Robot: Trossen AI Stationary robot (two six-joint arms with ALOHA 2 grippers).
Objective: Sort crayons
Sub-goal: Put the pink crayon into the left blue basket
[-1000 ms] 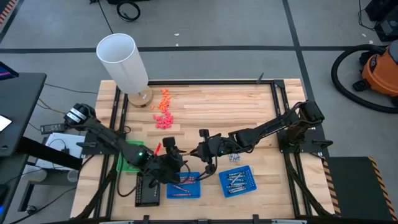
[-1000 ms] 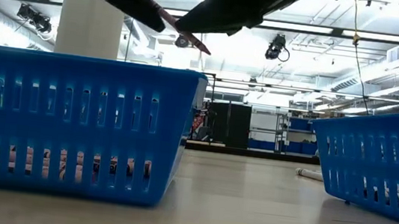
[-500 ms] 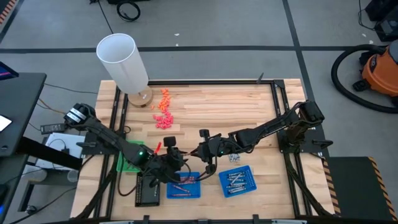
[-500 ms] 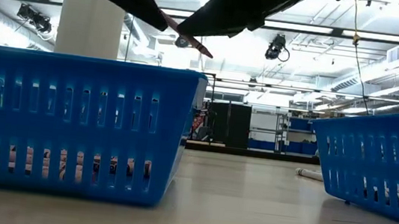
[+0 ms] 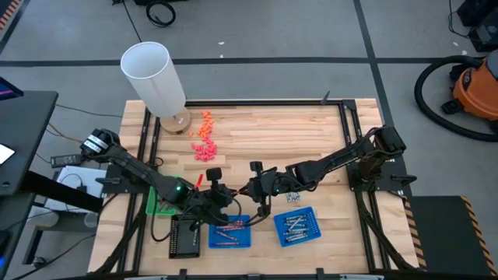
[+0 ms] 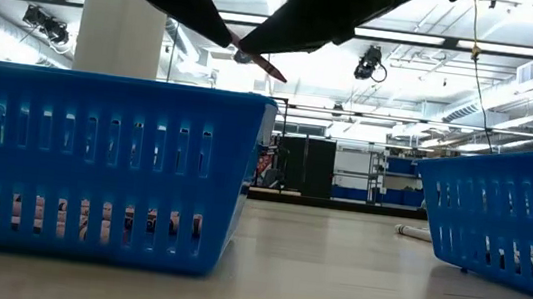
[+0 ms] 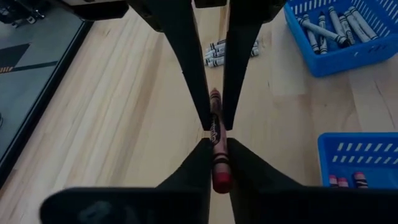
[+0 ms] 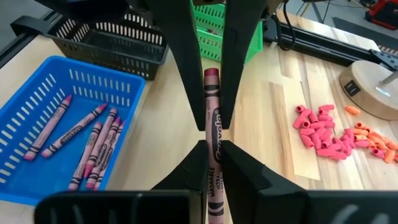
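Crayons are being passed mid-air: one maroon crayon (image 8: 213,140) sits clamped at once between the closed jaws of the left gripper (image 7: 214,127) and the right gripper (image 8: 211,134), its long axis running straight from one gripper to the other, above the table behind the left blue basket. The left basket (image 8: 37,93) of maroon crayons lies nearest the left arm; the right basket (image 7: 357,53) holds grey ones; more grey crayons (image 7: 217,53) lie loose on the wooden table (image 5: 264,132), so the drop looks likely to go left.

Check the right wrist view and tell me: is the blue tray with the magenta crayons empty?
No. The blue tray holds several magenta crayons lying loose on its floor.
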